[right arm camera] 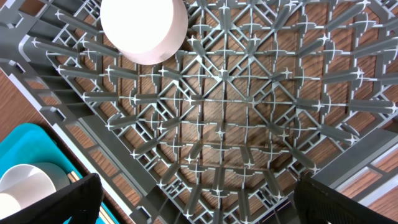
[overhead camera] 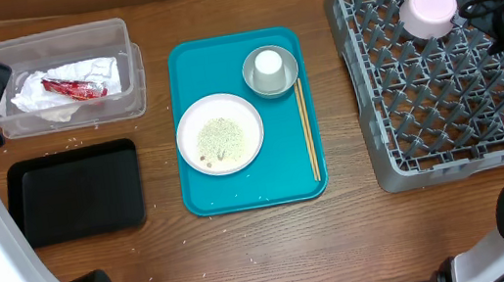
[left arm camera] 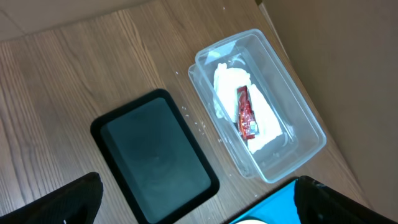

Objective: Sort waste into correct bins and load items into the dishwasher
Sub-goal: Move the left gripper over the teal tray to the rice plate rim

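Rice grains [overhead camera: 222,137] are lying on the large white plate [overhead camera: 186,122] mid-desk [overhead camera: 248,250], so tipping them out should be coming before racking. Farther back, the right end effector [right arm camera: 199,200], spread wide, is hovering over the dish rack [overhead camera: 447,123] holding the pinkish-white cup [overhead camera: 428,9]; the left end effector [left arm camera: 199,204] is gaping likewise.

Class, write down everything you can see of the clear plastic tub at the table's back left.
The clear plastic tub is rectangular, see-through and thin-walled, with rounded corners and a lipped rim. It stands upright and lidless on the wooden table. Inside lies a crumpled white napkin with a shiny red wrapper on top. The black tray sits just in front, not touching, and the teal tray is off to its side. A few white specks dot the wood nearby.
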### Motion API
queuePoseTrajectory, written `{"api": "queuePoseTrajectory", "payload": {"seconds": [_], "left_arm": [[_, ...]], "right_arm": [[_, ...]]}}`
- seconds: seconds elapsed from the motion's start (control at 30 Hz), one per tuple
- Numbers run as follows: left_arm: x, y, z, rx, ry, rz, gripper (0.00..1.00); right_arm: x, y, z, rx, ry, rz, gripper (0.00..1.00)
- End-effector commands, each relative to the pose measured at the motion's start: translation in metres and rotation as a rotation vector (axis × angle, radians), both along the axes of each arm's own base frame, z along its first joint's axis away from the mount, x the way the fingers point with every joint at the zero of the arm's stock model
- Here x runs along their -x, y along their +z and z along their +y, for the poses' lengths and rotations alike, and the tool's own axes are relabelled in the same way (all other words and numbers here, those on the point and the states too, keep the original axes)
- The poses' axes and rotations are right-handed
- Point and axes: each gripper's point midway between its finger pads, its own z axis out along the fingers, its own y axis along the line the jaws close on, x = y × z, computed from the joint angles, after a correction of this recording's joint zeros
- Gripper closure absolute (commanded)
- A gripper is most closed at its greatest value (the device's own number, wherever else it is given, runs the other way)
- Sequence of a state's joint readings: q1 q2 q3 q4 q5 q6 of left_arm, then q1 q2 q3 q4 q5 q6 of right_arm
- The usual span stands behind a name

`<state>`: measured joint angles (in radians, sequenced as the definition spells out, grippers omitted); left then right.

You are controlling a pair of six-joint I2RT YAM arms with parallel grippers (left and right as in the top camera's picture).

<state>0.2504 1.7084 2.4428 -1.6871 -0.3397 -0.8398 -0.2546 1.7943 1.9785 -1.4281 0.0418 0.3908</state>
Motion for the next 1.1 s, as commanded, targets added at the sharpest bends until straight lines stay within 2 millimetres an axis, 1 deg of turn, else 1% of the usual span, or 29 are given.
{"api": "queuePoseTrajectory", "payload": {"seconds": [0.0, 0.03, 0.07, 0.1, 0.13, 0.2, 0.27, 0.33, 0.4, 0.47, 0.5, 0.53, 0.57, 0.67, 0.83, 0.9, 0.93, 1.0, 1.03, 1.07], "left_arm": [[-0.006, -0.004, -0.010, 0.070, -0.022, -0.024, 0.00], [-0.011, -0.005, -0.016, 0.109, -0.037, -0.044, 0.00], [-0.017, -0.006, -0.032, 0.194, -0.083, -0.072, 0.00], [-0.019, -0.009, -0.045, 0.260, -0.127, -0.076, 0.00], [-0.022, -0.010, -0.063, 0.339, -0.195, -0.085, 0.00], [-0.029, -0.008, -0.101, 0.435, -0.421, -0.088, 0.00], [-0.031, -0.007, -0.130, 0.475, -0.590, -0.082, 0.00], [-0.031, -0.010, -0.157, 0.471, -0.733, -0.055, 0.02], [-0.029, -0.017, -0.183, 0.453, -0.856, -0.014, 0.03], [-0.024, -0.029, -0.214, 0.451, -0.961, 0.048, 0.06], [-0.021, -0.036, -0.226, 0.446, -0.990, 0.086, 0.07], [-0.017, -0.048, -0.241, 0.425, -1.027, 0.141, 0.11], [-0.015, -0.056, -0.250, 0.405, -1.048, 0.177, 0.12], [-0.012, -0.091, -0.280, 0.295, -1.116, 0.307, 0.16], [-0.014, -0.155, -0.334, 0.160, -1.204, 0.468, 0.16], [-0.019, -0.179, -0.347, 0.100, -1.221, 0.515, 0.16], [-0.023, -0.192, -0.351, 0.053, -1.219, 0.544, 0.19], [-0.033, -0.215, -0.356, -0.022, -1.210, 0.589, 0.30], [-0.038, -0.226, -0.358, -0.044, -1.204, 0.606, 0.37], [-0.041, -0.235, -0.360, -0.055, -1.193, 0.619, 0.41]], "right_arm": [[-0.001, 0.011, -0.002, 0.018, -0.004, -0.031, 0.00], [-0.001, 0.011, -0.002, 0.018, -0.004, -0.032, 0.00], [-0.001, 0.011, -0.002, 0.018, -0.004, -0.032, 0.00], [-0.001, 0.011, -0.002, 0.018, -0.004, -0.032, 0.00], [-0.001, 0.011, -0.002, 0.018, -0.004, -0.032, 0.00], [-0.001, 0.011, -0.002, 0.018, -0.004, -0.032, 0.00], [-0.001, 0.011, -0.002, 0.018, -0.004, -0.032, 0.00], [-0.001, 0.011, -0.002, 0.018, -0.004, -0.032, 0.00], [-0.001, 0.011, -0.002, 0.018, -0.004, -0.032, 0.00], [-0.001, 0.011, -0.002, 0.018, -0.004, -0.032, 0.00], [-0.001, 0.011, -0.002, 0.018, -0.004, -0.032, 0.00], [-0.001, 0.011, -0.002, 0.018, -0.004, -0.032, 0.00], [-0.001, 0.011, -0.002, 0.018, -0.004, -0.032, 0.00], [-0.001, 0.011, -0.002, 0.018, -0.004, -0.032, 0.00], [-0.001, 0.011, -0.002, 0.018, -0.004, -0.032, 0.00], [-0.001, 0.011, -0.002, 0.018, -0.004, -0.032, 0.00], [-0.001, 0.011, -0.002, 0.018, -0.004, -0.032, 0.00], [-0.001, 0.011, -0.002, 0.018, -0.004, -0.032, 0.00], [-0.001, 0.011, -0.002, 0.018, -0.004, -0.032, 0.00], [-0.001, 0.011, -0.002, 0.018, -0.004, -0.032, 0.00]]}}
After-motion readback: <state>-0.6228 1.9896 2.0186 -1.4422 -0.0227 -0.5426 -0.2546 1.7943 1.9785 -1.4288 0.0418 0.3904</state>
